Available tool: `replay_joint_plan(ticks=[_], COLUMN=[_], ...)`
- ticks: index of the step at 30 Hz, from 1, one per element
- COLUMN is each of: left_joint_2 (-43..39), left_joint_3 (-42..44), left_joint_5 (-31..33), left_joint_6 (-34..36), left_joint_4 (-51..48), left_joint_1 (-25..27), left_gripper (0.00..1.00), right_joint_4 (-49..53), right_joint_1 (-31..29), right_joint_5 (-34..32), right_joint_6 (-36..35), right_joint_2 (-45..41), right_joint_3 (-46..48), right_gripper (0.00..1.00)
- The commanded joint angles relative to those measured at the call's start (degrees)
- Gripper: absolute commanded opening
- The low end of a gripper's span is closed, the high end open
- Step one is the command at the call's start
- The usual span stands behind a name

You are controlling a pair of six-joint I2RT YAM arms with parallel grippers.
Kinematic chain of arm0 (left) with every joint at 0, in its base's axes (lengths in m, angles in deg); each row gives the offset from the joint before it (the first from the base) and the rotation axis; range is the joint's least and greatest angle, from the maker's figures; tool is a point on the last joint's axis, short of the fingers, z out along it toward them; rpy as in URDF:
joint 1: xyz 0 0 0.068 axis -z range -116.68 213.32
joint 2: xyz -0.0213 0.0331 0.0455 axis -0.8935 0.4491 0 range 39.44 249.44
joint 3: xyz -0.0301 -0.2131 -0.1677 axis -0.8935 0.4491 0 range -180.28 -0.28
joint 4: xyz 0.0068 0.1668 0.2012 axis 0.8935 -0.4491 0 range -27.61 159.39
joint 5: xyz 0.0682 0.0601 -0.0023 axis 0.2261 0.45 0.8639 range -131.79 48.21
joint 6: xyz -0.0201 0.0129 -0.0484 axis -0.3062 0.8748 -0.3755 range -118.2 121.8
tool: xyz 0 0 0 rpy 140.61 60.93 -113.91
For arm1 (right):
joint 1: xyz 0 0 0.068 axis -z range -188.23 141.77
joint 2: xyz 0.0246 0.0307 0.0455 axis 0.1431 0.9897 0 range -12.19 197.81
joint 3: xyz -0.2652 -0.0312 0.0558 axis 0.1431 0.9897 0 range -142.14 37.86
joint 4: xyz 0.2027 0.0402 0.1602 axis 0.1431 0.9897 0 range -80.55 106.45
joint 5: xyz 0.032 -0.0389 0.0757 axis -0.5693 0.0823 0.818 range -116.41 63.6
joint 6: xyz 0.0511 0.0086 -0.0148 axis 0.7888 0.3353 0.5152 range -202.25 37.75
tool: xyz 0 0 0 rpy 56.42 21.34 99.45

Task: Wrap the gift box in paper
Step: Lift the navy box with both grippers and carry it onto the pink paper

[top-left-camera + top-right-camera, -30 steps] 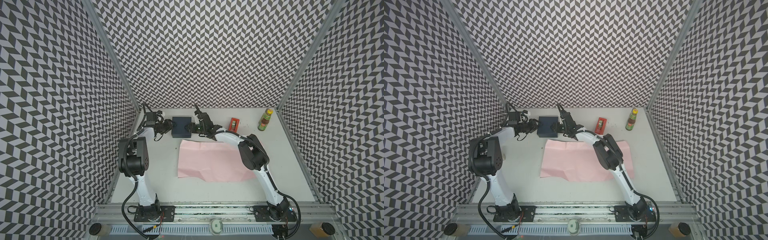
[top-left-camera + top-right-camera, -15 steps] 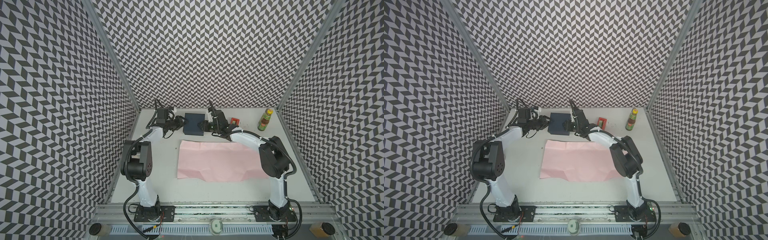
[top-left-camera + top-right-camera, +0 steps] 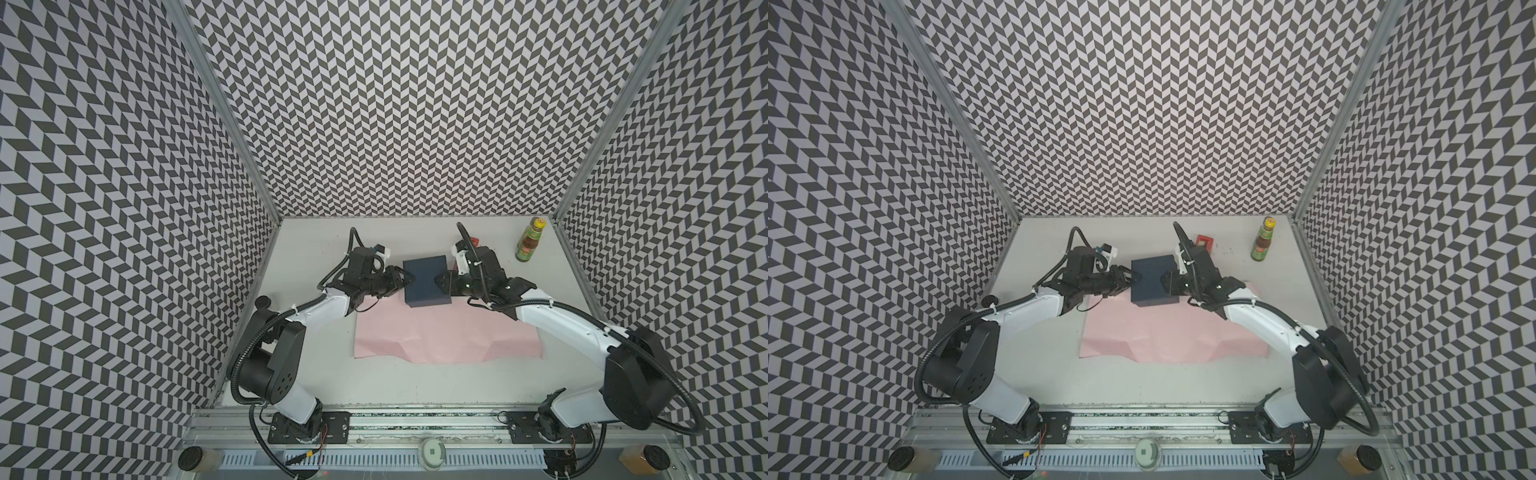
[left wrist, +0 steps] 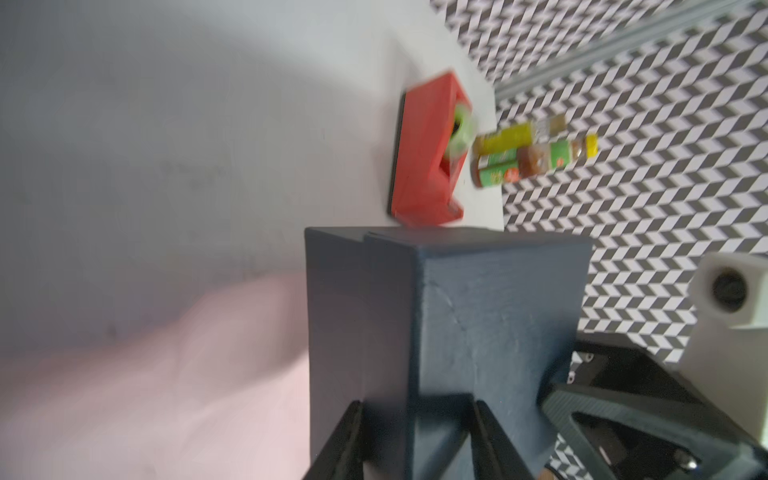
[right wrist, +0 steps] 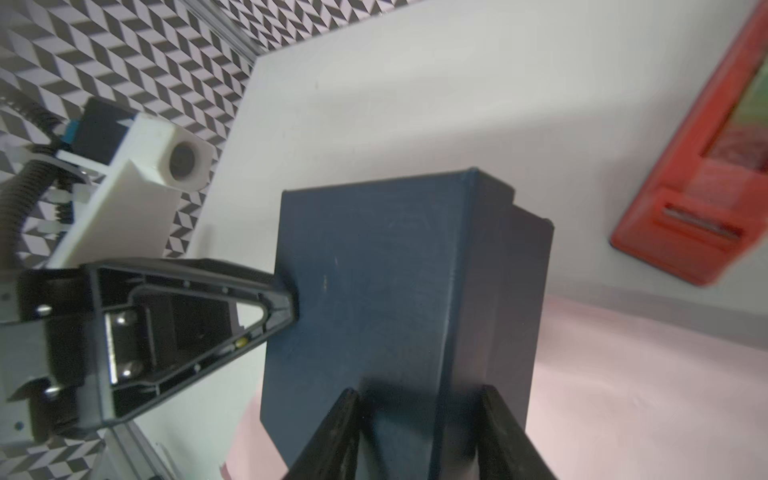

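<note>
The dark navy gift box [image 3: 426, 280] [image 3: 1152, 280] hangs over the far edge of the pale pink paper [image 3: 444, 332] [image 3: 1167, 332], which lies flat and creased on the table. My left gripper [image 3: 405, 279] [image 4: 415, 405] is shut on the box's left end. My right gripper [image 3: 442, 282] [image 5: 417, 392] is shut on its right end. In each wrist view the box [image 4: 478, 324] [image 5: 374, 291] fills the space between the jaws, which straddle one of its edges. The opposite gripper's finger [image 5: 274, 307] [image 4: 582, 407] touches the box's far end.
A red tape dispenser [image 3: 1204, 242] [image 4: 424, 158] [image 5: 706, 187] lies just behind the right wrist, mostly hidden in a top view. A sauce bottle [image 3: 530, 241] [image 3: 1262, 241] stands at the back right near the patterned wall. Walls close three sides.
Both grippers have carried the gift box to the right and a little nearer, from the back left of the table to the paper's far edge. The paper has not moved.
</note>
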Motion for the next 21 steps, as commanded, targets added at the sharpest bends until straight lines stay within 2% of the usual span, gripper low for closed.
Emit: replay_joint_plan(ticks=[1, 6, 13, 21], left_joint_2=[-1.4, 0.6, 4.1, 4.7], left_joint_3=[0.6, 2.3, 0.9, -2.0], left_joint_5=[-9.0, -8.6, -7.7, -7.2], left_joint_6=[-3.8, -3.6, 1.3, 2.4], left_joint_4=[7.2, 7.7, 4.3, 3.4], left_joint_1=[8.4, 11.1, 10.7, 10.0], left_gripper=[0.41, 0.41, 0.44, 0.45], right_joint_4=[-8.1, -7.1, -9.8, -11.0], right_joint_1=[-3.3, -3.3, -3.1, -2.6], right_joint_5=[8.1, 7.8, 4.6, 5.4], right_joint_6=[-0.8, -0.7, -0.4, -0.3], right_joint_2=[-3.3, -4.1, -2.2, -2.2], right_joint_3=[4.1, 8.7, 12.9, 13.8], right_gripper=[0.44, 0.44, 0.44, 0.45])
